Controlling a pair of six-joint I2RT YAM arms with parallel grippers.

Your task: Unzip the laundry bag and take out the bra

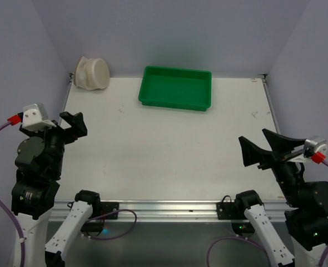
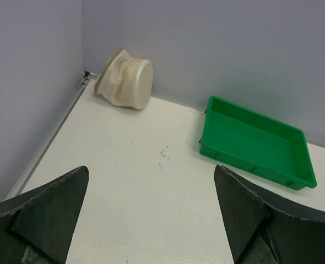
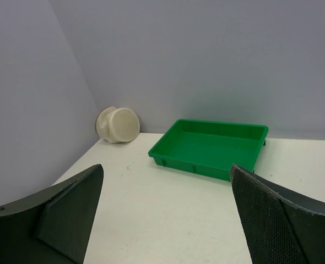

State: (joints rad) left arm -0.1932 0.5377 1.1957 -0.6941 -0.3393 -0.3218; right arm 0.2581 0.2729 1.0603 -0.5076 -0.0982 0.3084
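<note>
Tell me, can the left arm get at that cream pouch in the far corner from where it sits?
Probably yes. The pouch lies in the far left corner, ahead of the open left hand, with only table between. The green tray sits off to the right. The walls crowd it, though.

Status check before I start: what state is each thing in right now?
laundry bag: lying on its side in the far left corner, nothing touching it; zipper not visible, so cannot tell if it is shut.
green tray: upright, empty.
left gripper: open, holding nothing.
right gripper: open, holding nothing.
</note>
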